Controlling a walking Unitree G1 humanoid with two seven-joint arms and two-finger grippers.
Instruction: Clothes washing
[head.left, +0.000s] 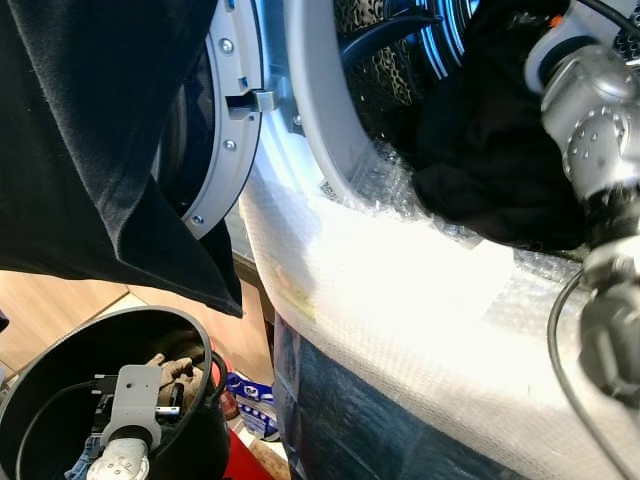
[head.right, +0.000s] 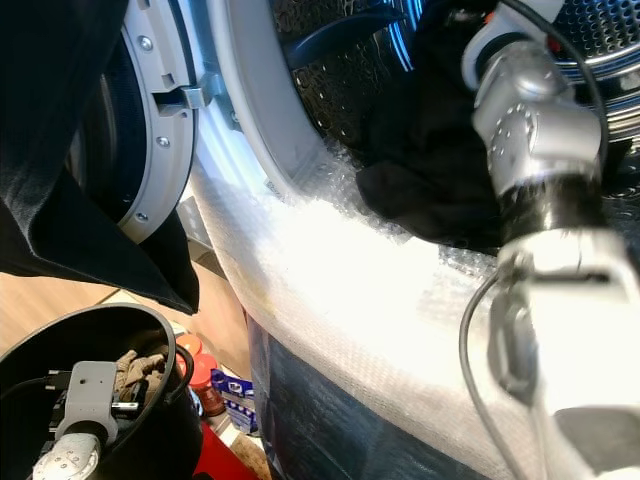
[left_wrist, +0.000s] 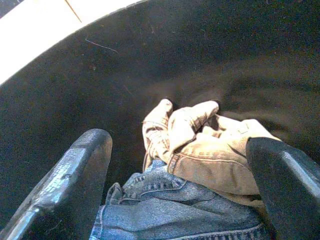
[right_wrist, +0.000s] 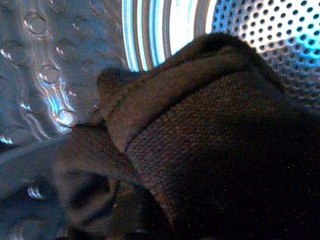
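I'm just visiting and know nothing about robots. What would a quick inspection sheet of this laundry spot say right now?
Surface: bubble wrap covers the washer front below the drum opening.
Job's things: dark garment at the drum mouth; jeans and tan garment in the black bin.
Clutter: bottles on the floor beside the bin.
End effectors: left end effector open over the bin's clothes; right arm reaches into the drum, cloth at its camera.
Cables: black cable along the right arm.
Surroundings: open washer door, black cloth hanging over it.
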